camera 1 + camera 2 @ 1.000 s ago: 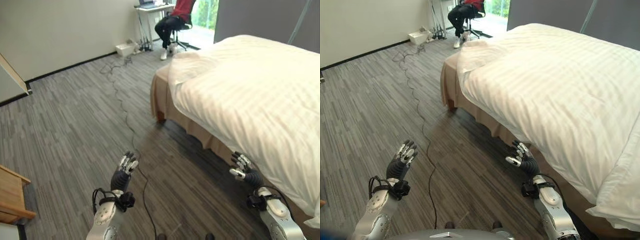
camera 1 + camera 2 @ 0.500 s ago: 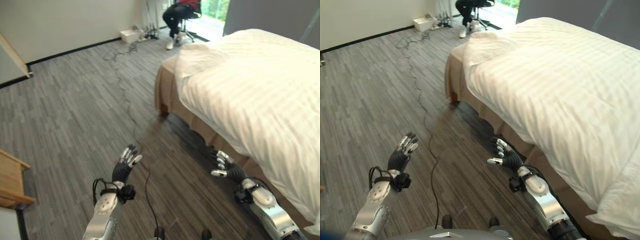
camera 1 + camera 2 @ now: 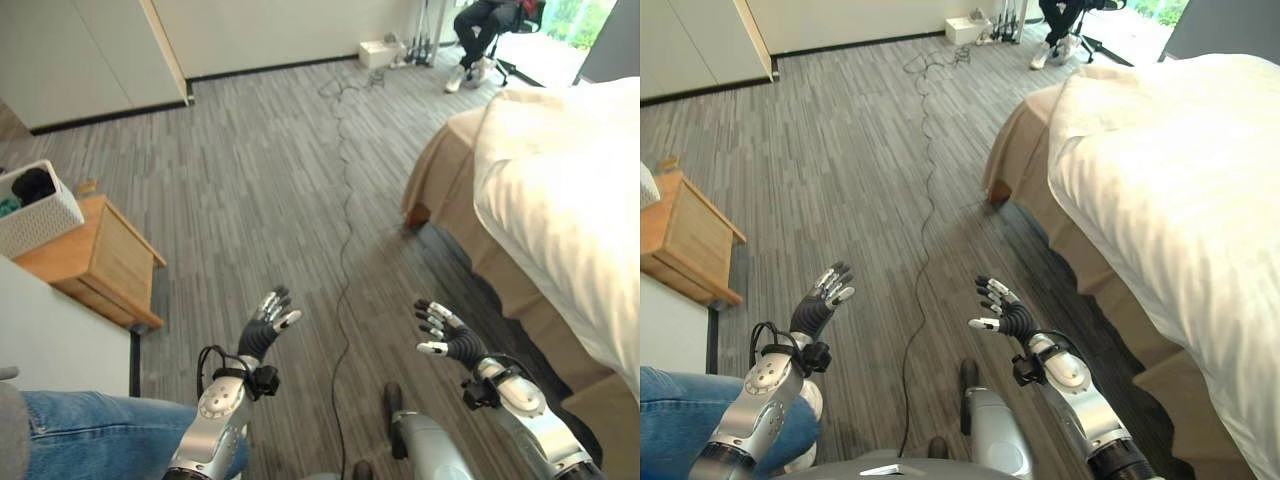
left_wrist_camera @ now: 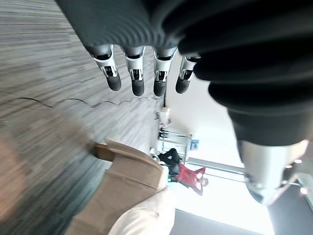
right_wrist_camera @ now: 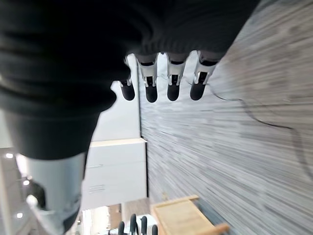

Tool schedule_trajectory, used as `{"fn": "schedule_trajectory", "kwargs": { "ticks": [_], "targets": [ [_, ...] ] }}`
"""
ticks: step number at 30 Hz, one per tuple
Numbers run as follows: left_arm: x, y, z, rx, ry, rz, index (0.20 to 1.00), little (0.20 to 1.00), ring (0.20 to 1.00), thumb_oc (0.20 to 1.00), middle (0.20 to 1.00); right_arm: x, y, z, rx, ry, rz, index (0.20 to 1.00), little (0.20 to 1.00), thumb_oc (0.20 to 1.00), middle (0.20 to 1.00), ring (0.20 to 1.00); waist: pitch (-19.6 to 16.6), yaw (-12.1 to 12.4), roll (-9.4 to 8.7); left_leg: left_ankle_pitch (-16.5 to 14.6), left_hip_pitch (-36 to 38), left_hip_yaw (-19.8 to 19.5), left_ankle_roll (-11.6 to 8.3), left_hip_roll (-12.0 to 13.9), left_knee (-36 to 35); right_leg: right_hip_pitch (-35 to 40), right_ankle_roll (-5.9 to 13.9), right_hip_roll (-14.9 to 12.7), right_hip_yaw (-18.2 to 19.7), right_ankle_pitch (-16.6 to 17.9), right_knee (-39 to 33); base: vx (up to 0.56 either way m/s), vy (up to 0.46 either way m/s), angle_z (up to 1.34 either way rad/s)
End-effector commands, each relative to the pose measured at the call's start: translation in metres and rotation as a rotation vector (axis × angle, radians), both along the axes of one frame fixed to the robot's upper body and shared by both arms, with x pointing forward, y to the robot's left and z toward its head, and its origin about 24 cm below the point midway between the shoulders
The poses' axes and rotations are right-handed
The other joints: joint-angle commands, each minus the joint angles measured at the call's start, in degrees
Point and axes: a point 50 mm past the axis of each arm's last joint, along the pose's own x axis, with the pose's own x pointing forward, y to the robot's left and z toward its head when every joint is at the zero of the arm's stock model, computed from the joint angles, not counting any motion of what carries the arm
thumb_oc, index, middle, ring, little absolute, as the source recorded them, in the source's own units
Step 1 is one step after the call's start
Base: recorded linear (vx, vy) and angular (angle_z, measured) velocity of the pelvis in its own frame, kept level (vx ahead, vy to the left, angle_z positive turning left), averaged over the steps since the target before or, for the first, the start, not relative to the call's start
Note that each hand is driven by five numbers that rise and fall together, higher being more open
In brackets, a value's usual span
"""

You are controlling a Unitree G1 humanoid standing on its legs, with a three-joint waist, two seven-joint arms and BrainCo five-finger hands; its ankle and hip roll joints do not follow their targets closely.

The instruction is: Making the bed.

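Nearest me, the robot's left hand [image 3: 265, 330] and right hand [image 3: 446, 335] hung over the grey plank floor [image 3: 250, 180], fingers spread and straight, each holding nothing, and both clear of the bed [image 3: 1160, 180].

The bed stood off to the robot's right. Its white duvet [image 3: 1180, 170] lay over the top and drooped down the near side, above a tan bed skirt [image 3: 1025, 160]. I judged the duvet soft, bulky and fairly light — it would fold and slide rather than lift as one piece, so the loose hem on the near side looked the place to pinch, a hand at each end of the stretch being pulled.

By count: one bed, one duvet, two hands.

Across the floor from the bed stood one low wooden side table [image 3: 95, 255] with one white basket [image 3: 35, 205] on top. One thin dark cable [image 3: 345, 200] trailed along the floor past the bed's corner. Beyond the far end of the bed one person [image 3: 490, 20] sat on a chair.
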Motion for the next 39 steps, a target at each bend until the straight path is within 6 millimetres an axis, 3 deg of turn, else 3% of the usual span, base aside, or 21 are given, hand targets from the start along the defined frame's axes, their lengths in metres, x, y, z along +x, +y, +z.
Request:
{"fn": "schedule_trajectory", "kwargs": {
  "ticks": [1, 2, 4, 5, 6, 10, 12, 13, 15, 20, 22, 23, 24, 27, 29, 30, 32, 33, 35, 36, 39],
  "targets": [
    [0.025, -0.005, 0.049, 0.023, -0.226, -0.086, 1.000, 1.000, 1.000, 1.000, 1.000, 0.010, -0.010, 0.023, 0.046, -0.118, -0.043, 1.000, 1.000, 1.000, 1.000, 1.000, -0.5, -3.1, -2.80, 12.7, -3.0, -0.9, -5.38, 9.8, 22.6, 9.0, 4.86, -5.6, 3.3, 3.1, -14.4, 0.31, -0.230, 0.09],
    [0.029, -0.002, 0.060, 0.025, -0.265, -0.086, 1.000, 1.000, 1.000, 1.000, 1.000, 0.007, -0.018, 0.021, 0.035, -0.101, -0.067, 1.000, 1.000, 1.000, 1.000, 1.000, 0.8, -2.3, -4.20, 16.3, -8.9, 1.7, -5.79, 11.1, 31.3, 13.2, 3.26, -6.3, 3.3, 2.5, -17.7, 0.33, -0.229, 0.58],
    [0.033, -0.001, 0.071, 0.021, -0.312, -0.076, 1.000, 1.000, 1.000, 1.000, 1.000, 0.007, -0.023, 0.023, 0.001, -0.114, -0.082, 1.000, 1.000, 1.000, 1.000, 1.000, 1.8, -1.4, -4.55, 15.0, -12.2, 5.0, -4.83, 13.1, 32.2, 16.3, 2.99, -6.3, 3.5, 1.7, -19.4, 0.37, -0.181, 0.24],
    [0.034, -0.002, 0.073, 0.000, -0.317, -0.078, 1.000, 1.000, 1.000, 1.000, 1.000, 0.008, -0.025, 0.024, -0.005, -0.121, -0.090, 1.000, 1.000, 1.000, 1.000, 1.000, 1.9, -1.2, -4.99, 14.6, -14.1, 6.2, -4.55, 13.5, 30.8, 17.4, 2.94, -6.7, 3.9, 1.5, -19.9, 0.47, -0.008, -0.59],
    [0.033, -0.004, 0.069, -0.082, -0.296, -0.087, 1.000, 1.000, 1.000, 1.000, 1.000, 0.006, -0.028, 0.026, 0.008, -0.127, -0.105, 1.000, 1.000, 1.000, 1.000, 1.000, 2.2, -0.1, -4.98, 11.8, -17.1, 6.2, -3.74, 11.8, 24.3, 20.2, 3.60, -7.0, 5.7, 0.9, -21.4, 0.39, 0.007, -0.68],
    [0.027, -0.003, 0.059, -0.104, -0.261, -0.082, 1.000, 1.000, 1.000, 1.000, 1.000, 0.000, -0.028, 0.022, -0.012, -0.118, -0.085, 1.000, 1.000, 1.000, 1.000, 1.000, 1.4, 0.7, -4.29, 12.1, -19.6, 3.7, -3.42, 8.9, 13.1, 21.4, 4.17, -7.0, 7.2, -0.3, -22.5, 0.31, 0.074, -0.67],
    [0.023, -0.003, 0.053, -0.123, -0.243, -0.069, 1.000, 1.000, 1.000, 1.000, 1.000, -0.003, -0.024, 0.019, -0.024, -0.113, -0.066, 1.000, 1.000, 1.000, 1.000, 1.000, 1.3, 1.4, -3.18, 15.6, -20.3, 0.3, -3.07, 5.5, 5.4, 23.4, 4.19, -5.5, 8.8, -1.5, -23.0, 0.47, 0.095, -0.42],
    [0.021, -0.003, 0.052, -0.140, -0.247, -0.055, 1.000, 1.000, 1.000, 1.000, 1.000, -0.005, -0.023, 0.018, -0.024, -0.109, -0.054, 1.000, 1.000, 1.000, 1.000, 1.000, 1.1, 1.8, -2.29, 20.4, -22.1, 0.0, -3.73, 5.1, -0.3, 26.1, 4.13, -4.2, 10.3, -2.6, -23.6, 0.43, 0.065, -0.90],
    [0.023, -0.004, 0.054, -0.142, -0.260, -0.052, 1.000, 1.000, 1.000, 1.000, 1.000, -0.006, -0.022, 0.017, -0.034, -0.103, -0.046, 1.000, 1.000, 1.000, 1.000, 1.000, 1.0, 2.2, -2.49, 22.1, -22.4, 1.8, -3.92, 5.5, -1.7, 27.8, 4.05, -3.7, 11.7, -3.5, -23.8, 0.43, 0.066, -1.01],
    [0.031, -0.008, 0.070, -0.166, -0.335, -0.040, 1.000, 1.000, 1.000, 1.000, 1.000, -0.006, -0.013, 0.013, -0.032, -0.100, -0.025, 1.000, 1.000, 1.000, 1.000, 1.000, -1.1, 2.7, -4.73, 18.1, -21.5, 6.1, -1.44, 6.3, 1.9, 29.0, 5.66, -6.1, 15.5, -5.5, -20.8, 0.43, 0.155, -0.60],
    [0.037, -0.008, 0.084, -0.158, -0.400, -0.012, 1.000, 1.000, 1.000, 1.000, 1.000, -0.002, 0.000, 0.018, 0.004, -0.125, 0.016, 1.000, 1.000, 1.000, 1.000, 1.000, -1.2, 2.5, -6.12, 15.9, -18.2, 8.7, 0.06, 6.0, 0.0, 24.3, 9.58, -7.0, 16.0, -0.9, -9.0, 0.28, 0.135, -0.68],
    [0.037, -0.008, 0.085, -0.158, -0.401, -0.012, 1.000, 1.000, 1.000, 1.000, 1.000, -0.002, 0.000, 0.018, 0.003, -0.126, 0.016, 1.000, 1.000, 1.000, 1.000, 1.000, -1.4, 2.7, -5.92, 16.2, -18.5, 8.8, -0.02, 6.3, -0.1, 23.9, 9.52, -6.7, 16.2, -0.6, -9.0, 0.26, 0.122, -0.61],
    [0.040, -0.007, 0.091, -0.141, -0.424, -0.009, 1.000, 1.000, 1.000, 1.000, 1.000, 0.001, 0.007, 0.020, 0.008, -0.138, 0.040, 1.000, 1.000, 1.000, 1.000, 1.000, 0.2, 2.0, -5.87, 14.5, -15.3, 10.0, 1.10, 6.7, -0.9, 18.2, 12.70, -6.9, 13.7, 4.8, 4.3, 0.29, 0.196, -0.50],
    [0.041, -0.004, 0.093, -0.111, -0.429, 0.007, 1.000, 1.000, 1.000, 1.000, 1.000, -0.001, 0.011, 0.018, 0.009, -0.130, 0.050, 1.000, 1.000, 1.000, 1.000, 1.000, 2.1, 0.2, -3.90, 13.2, -9.0, 11.2, 1.59, 8.3, -3.9, 9.1, 12.59, -7.8, 7.6, 5.8, 12.8, 0.32, 0.208, -0.51],
    [0.039, -0.002, 0.092, -0.108, -0.422, 0.003, 1.000, 1.000, 1.000, 1.000, 1.000, -0.003, 0.007, 0.016, 0.003, -0.119, 0.043, 1.000, 1.000, 1.000, 1.000, 1.000, 2.3, -1.0, -3.45, 12.1, -6.0, 11.3, 1.31, 8.1, -5.1, 6.0, 11.18, -9.3, 3.7, 4.5, 9.6, 0.44, 0.142, 0.05],
    [0.035, 0.001, 0.088, -0.099, -0.401, -0.015, 1.000, 1.000, 1.000, 1.000, 1.000, -0.006, 0.000, 0.015, -0.002, -0.108, 0.026, 1.000, 1.000, 1.000, 1.000, 1.000, 2.3, -2.1, -3.57, 10.6, -3.7, 11.5, 0.73, 7.7, -5.9, 4.0, 10.51, -9.4, 1.7, 3.4, 3.0, 0.41, 0.067, -0.29],
    [0.034, 0.001, 0.088, -0.099, -0.400, -0.015, 1.000, 1.000, 1.000, 1.000, 1.000, -0.006, 0.000, 0.015, -0.002, -0.108, 0.026, 1.000, 1.000, 1.000, 1.000, 1.000, 2.4, -2.2, -3.47, 10.6, -3.4, 11.3, 0.70, 7.8, -5.9, 4.5, 10.50, -9.4, 1.5, 3.4, 2.7, 0.30, 0.007, -0.15],
    [0.033, 0.003, 0.082, -0.090, -0.376, -0.012, 1.000, 1.000, 1.000, 1.000, 1.000, -0.008, -0.004, 0.011, -0.002, -0.092, 0.004, 1.000, 1.000, 1.000, 1.000, 1.000, 2.0, -2.8, -4.41, 9.0, -1.3, 10.5, -0.05, 6.5, -6.8, 2.9, 10.42, -9.3, 1.2, 4.1, -7.8, 0.43, -0.037, 0.22],
    [0.032, 0.004, 0.079, -0.097, -0.367, -0.001, 1.000, 1.000, 1.000, 1.000, 1.000, -0.008, -0.004, 0.010, -0.011, -0.093, 0.001, 1.000, 1.000, 1.000, 1.000, 1.000, 2.0, -3.0, -4.52, 7.5, 1.0, 10.2, -0.93, 6.9, -7.3, 4.0, 11.03, -10.1, -2.1, 6.3, -16.6, 0.49, -0.060, 0.26],
    [0.032, 0.004, 0.077, -0.100, -0.358, 0.007, 1.000, 1.000, 1.000, 1.000, 1.000, -0.009, -0.004, 0.011, -0.020, -0.094, 0.003, 1.000, 1.000, 1.000, 1.000, 1.000, 1.6, -3.0, -4.50, 7.0, 2.0, 10.5, -1.41, 7.2, -7.3, 3.5, 11.24, -10.6, -4.6, 7.2, -19.1, 0.42, -0.070, 0.04],
    [0.031, 0.003, 0.075, -0.111, -0.348, -0.006, 1.000, 1.000, 1.000, 1.000, 1.000, -0.010, -0.005, 0.015, -0.028, -0.109, 0.017, 1.000, 1.000, 1.000, 1.000, 1.000, 0.3, -3.3, -4.91, 6.0, 4.6, 9.6, -2.57, 8.1, -6.2, 4.5, 10.68, -10.2, -4.4, 7.9, -19.2, 0.45, -0.106, 0.17]
  ]
}}
